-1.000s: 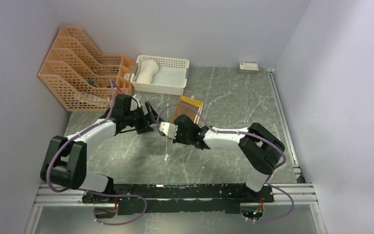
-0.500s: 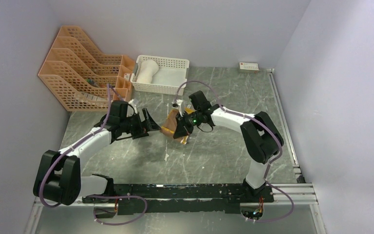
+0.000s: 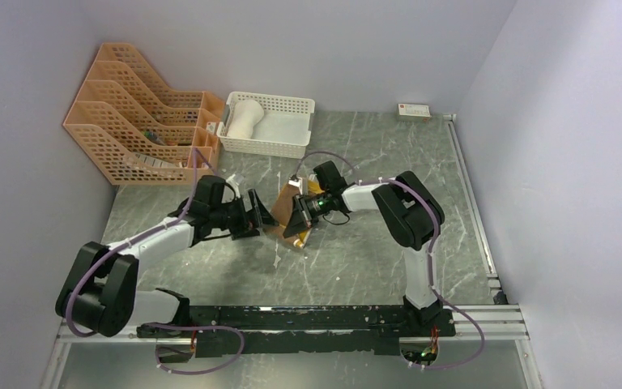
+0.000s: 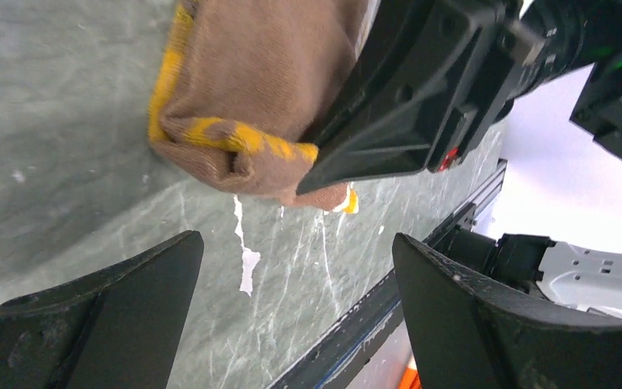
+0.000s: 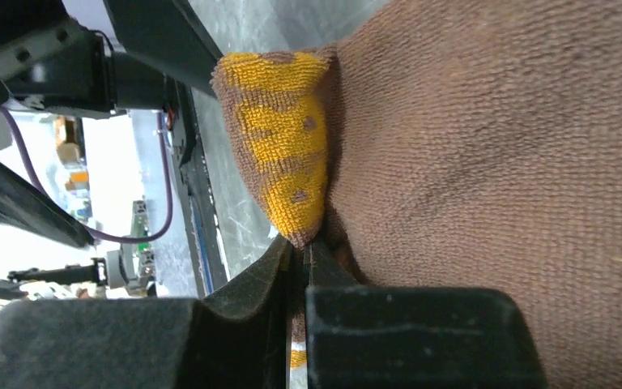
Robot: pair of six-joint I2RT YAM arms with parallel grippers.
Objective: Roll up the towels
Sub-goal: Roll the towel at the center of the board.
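Right pincer [image 5: 303,253], wrist view: tight on brown towel [image 5: 494,162]

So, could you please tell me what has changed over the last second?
The right arm swung its elbow inward; the brown towel is bunched up, still pinched in the shut fingers of the right gripper. The left gripper edged toward it, still open. The cream towel stayed in the basket.

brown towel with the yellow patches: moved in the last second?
Yes. The brown, mustard-patched cloth towel has shifted left and down in the top view, away from the white plastic lattice basket, pinched by the right gripper.
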